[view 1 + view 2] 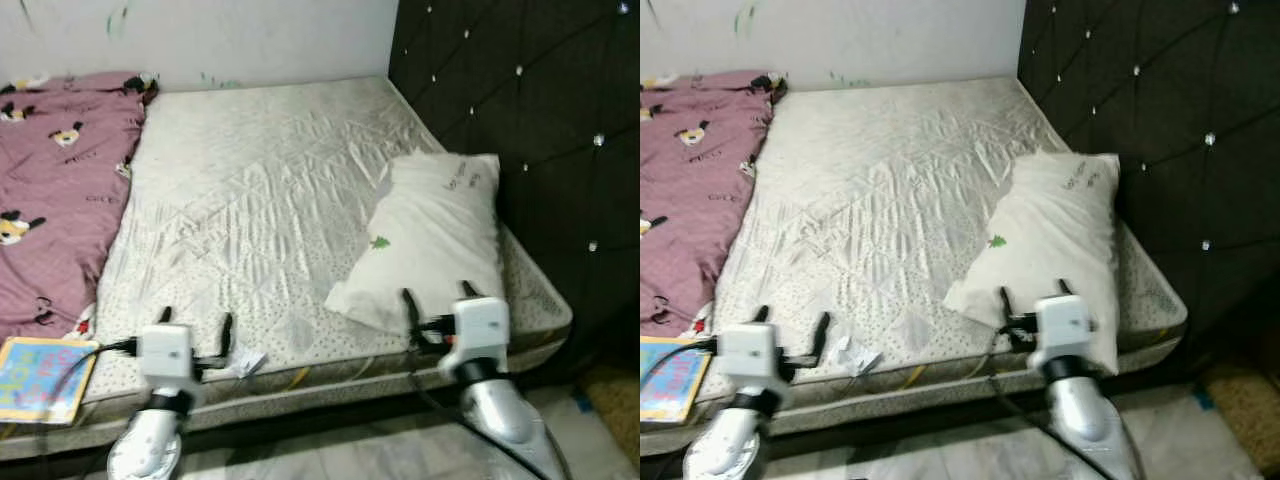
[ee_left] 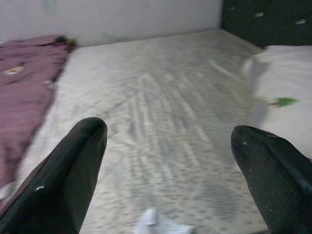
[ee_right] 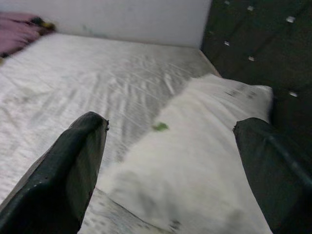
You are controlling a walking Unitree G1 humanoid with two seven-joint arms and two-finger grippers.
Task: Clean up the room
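A white pillow [image 1: 432, 236] with a small green print lies on the bare mattress [image 1: 260, 190], close to the dark tufted headboard [image 1: 540, 120]. My right gripper [image 1: 438, 298] is open at the pillow's near end, its fingers [image 3: 73, 165] both in front of it. My left gripper [image 1: 196, 328] is open over the mattress's front edge, nothing between its fingers [image 2: 68, 165]. A crumpled white paper scrap [image 1: 245, 362] lies just right of it. A maroon cartoon-print blanket [image 1: 55, 190] covers the mattress's left side.
A colourful children's book [image 1: 42, 378] rests on the bed's front left corner. A white wall [image 1: 200, 35] runs behind the bed. Tiled floor [image 1: 330, 450] lies below the bed's front edge, between my arms.
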